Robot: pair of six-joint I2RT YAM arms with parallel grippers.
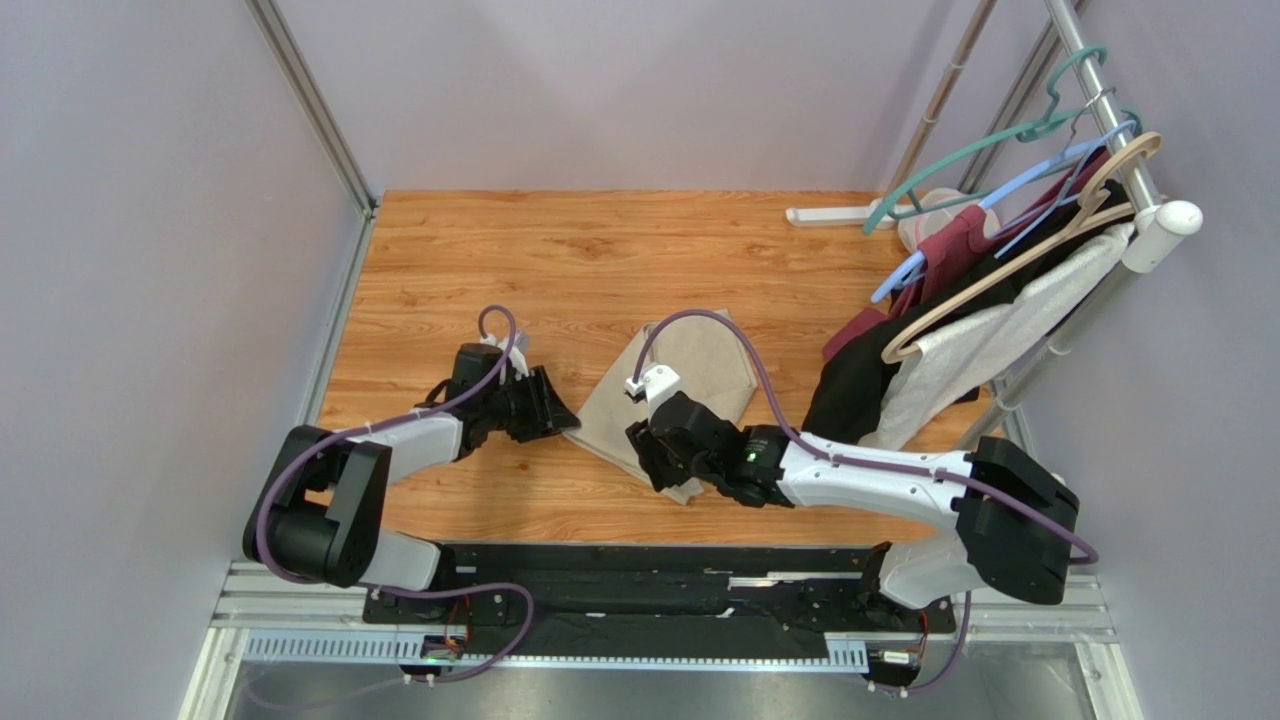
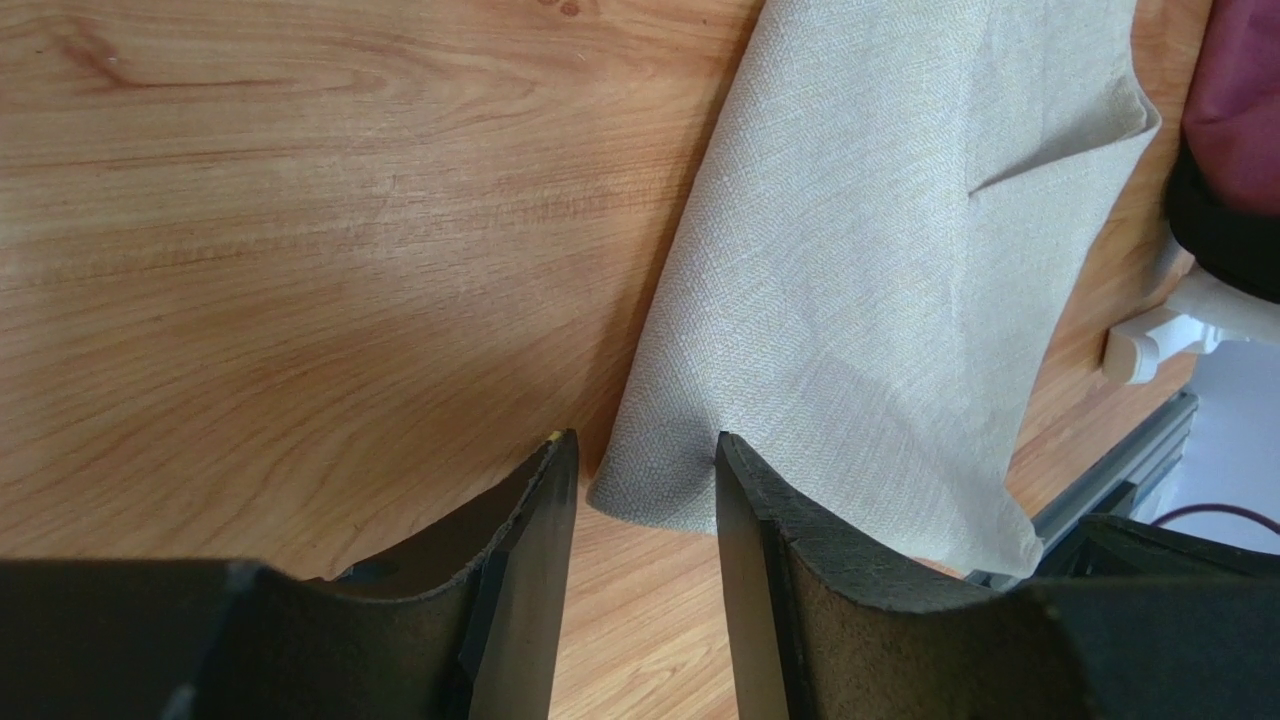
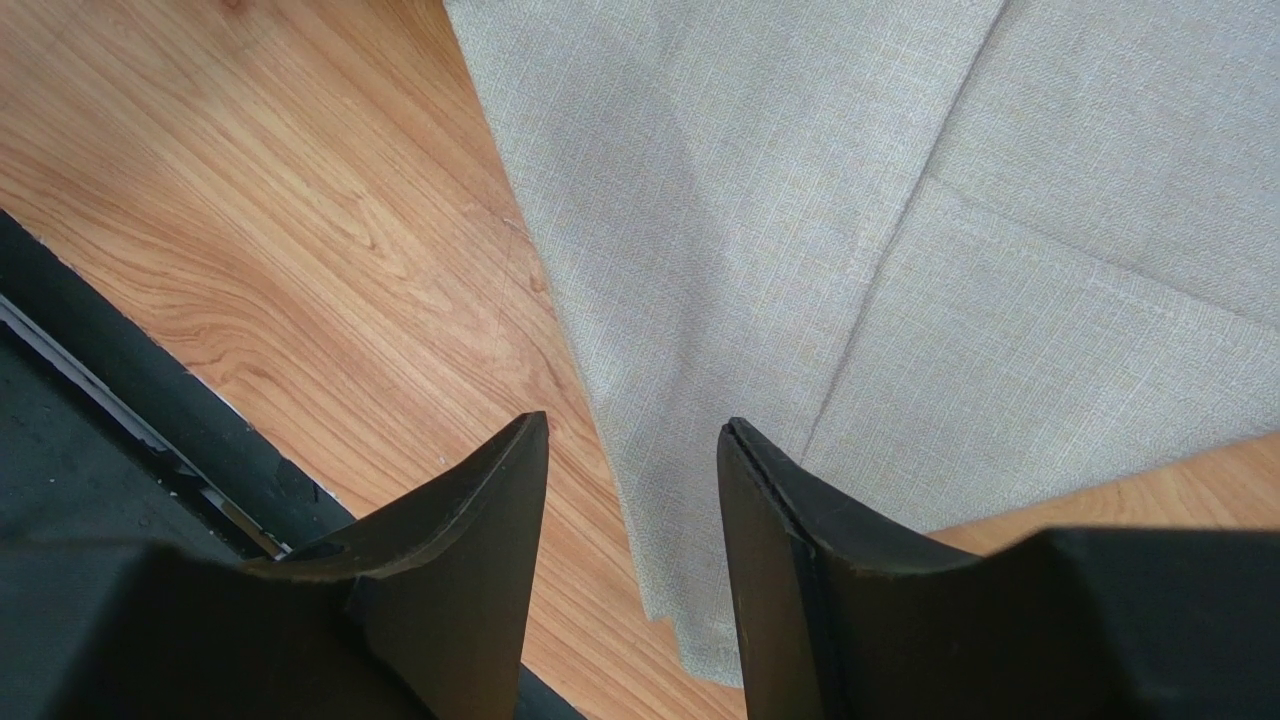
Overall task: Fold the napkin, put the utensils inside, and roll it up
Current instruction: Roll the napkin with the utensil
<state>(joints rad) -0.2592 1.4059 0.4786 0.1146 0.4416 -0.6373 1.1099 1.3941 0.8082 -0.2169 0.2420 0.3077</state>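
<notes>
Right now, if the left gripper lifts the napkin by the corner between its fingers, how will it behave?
Probably floppy: the napkin is thin woven cloth lying in folded layers, so it should drape and may unfold. Likely light. The matte weave should give the left gripper decent hold.

Both arms are out in front of me, elbows tucked back near the bases. Left arm point(image 1: 406, 438) angles in toward the middle with the wrist tipped down, and the left gripper point(image 1: 550, 410) sits low, a clear gap between its fingers point(image 2: 519, 570). Right arm point(image 1: 879, 473) stretches across to the left. The right gripper point(image 1: 652, 450) is also nose-down, fingers point(image 3: 781, 555) apart about the same.
</notes>
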